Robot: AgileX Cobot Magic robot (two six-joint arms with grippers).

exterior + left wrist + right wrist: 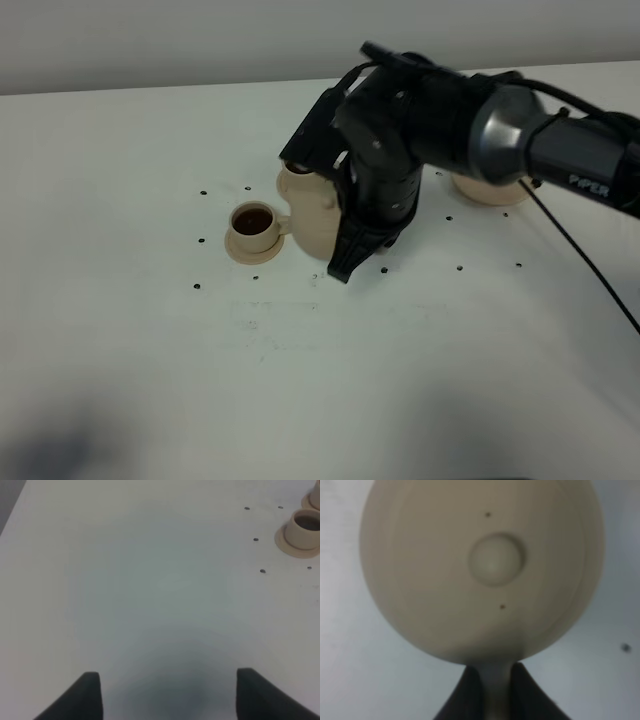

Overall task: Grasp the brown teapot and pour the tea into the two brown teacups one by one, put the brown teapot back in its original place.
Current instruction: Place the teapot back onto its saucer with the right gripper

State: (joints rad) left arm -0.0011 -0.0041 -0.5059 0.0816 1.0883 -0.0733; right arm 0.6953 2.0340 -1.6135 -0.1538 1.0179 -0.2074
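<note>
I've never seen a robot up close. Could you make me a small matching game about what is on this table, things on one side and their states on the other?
Things:
1. brown teapot
2. teacup
3. left claw
4. wide saucer

States:
A. has dark liquid inside
B. open, above the table
C. half hidden behind the right arm
D. gripped by its handle in the right claw

Pairs: 1-D, 2-A, 3-B, 4-C
</note>
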